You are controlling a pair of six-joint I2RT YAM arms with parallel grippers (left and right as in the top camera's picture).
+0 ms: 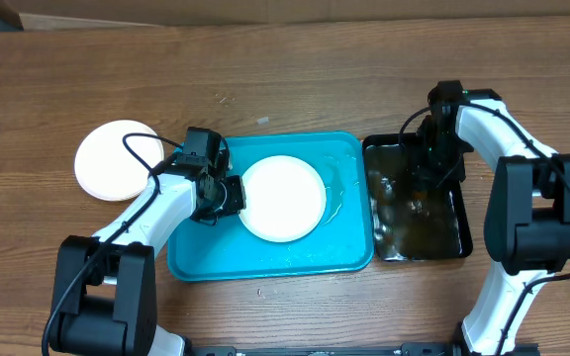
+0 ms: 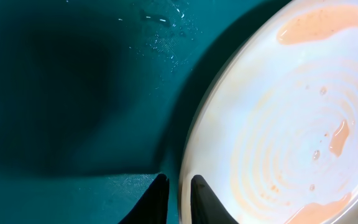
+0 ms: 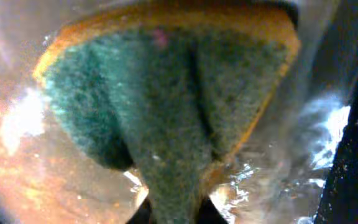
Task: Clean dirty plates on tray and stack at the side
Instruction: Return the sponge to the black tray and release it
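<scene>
A white plate lies in the turquoise tray. My left gripper is shut on its left rim. In the left wrist view the rim runs between the two dark fingertips of the left gripper, and the plate carries orange smears and faint rings over the tray floor. A second white plate rests on the table left of the tray. My right gripper hangs over the black tray, and in its own view the right gripper is shut on a green and yellow sponge.
The black tray stands right of the turquoise one and holds murky water. Water drops glisten on the turquoise floor near the plate. Both arm bases sit at the table's front edge.
</scene>
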